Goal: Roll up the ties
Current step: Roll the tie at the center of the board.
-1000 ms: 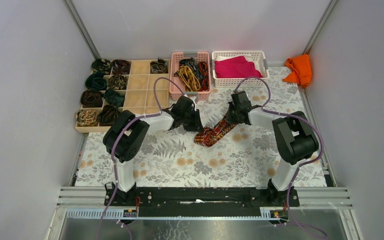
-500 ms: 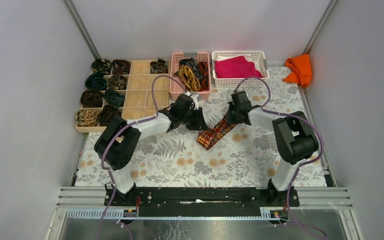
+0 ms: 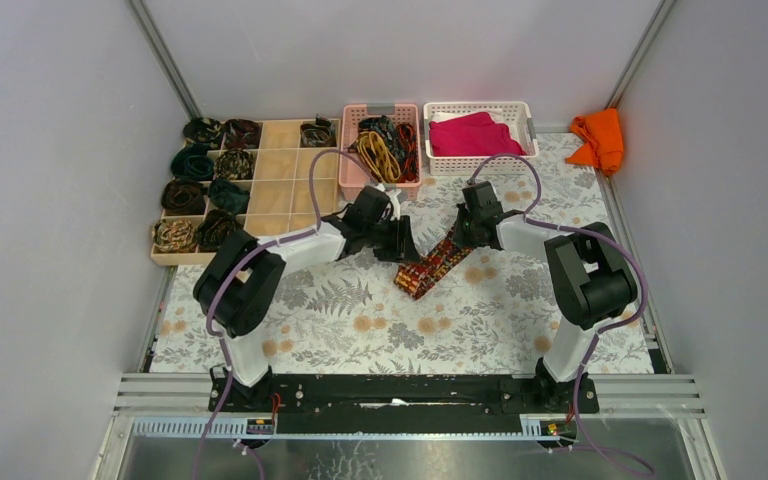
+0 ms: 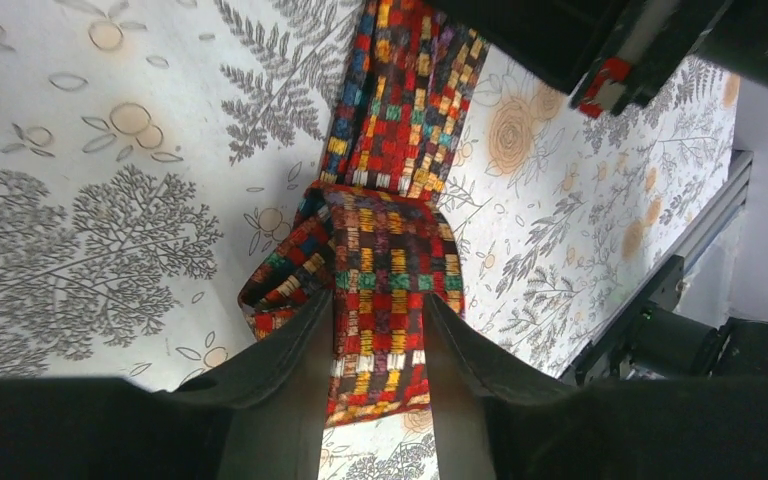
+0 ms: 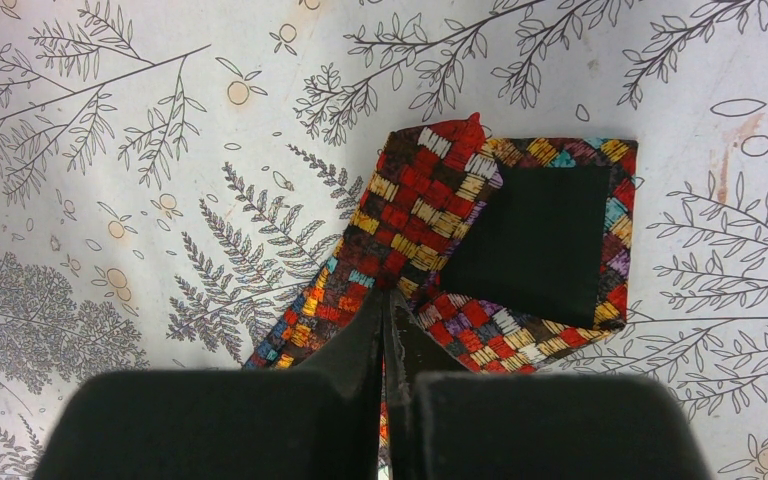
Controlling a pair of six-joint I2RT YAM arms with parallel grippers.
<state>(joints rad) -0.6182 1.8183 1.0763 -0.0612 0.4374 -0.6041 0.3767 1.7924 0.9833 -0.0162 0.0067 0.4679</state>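
The red-orange tie (image 3: 432, 266) lies part-folded between our arms. Our right gripper (image 5: 388, 297), closed, pins its broad end; our left gripper (image 4: 378, 310) straddles the fold, jaws parted. We should keep turns tight, edges aligned.

In your left wrist view, the red-orange-and-dark checked fabric necktie (image 4: 392, 250) runs off the frame at 12 o'clock. Its near end shows at 6 o'clock between the black left gripper's fingers. In the right wrist view it passes under the right gripper (image 5: 385, 300) at 6 o'clock, and you cannot tell whether the pressed-together tips pinch any fabric. From above, the right gripper's fingertips hide beneath its own body. The rolled ties (image 3: 200, 195) in the wooden divided tray (image 3: 282, 190) are too small to read their patterns.
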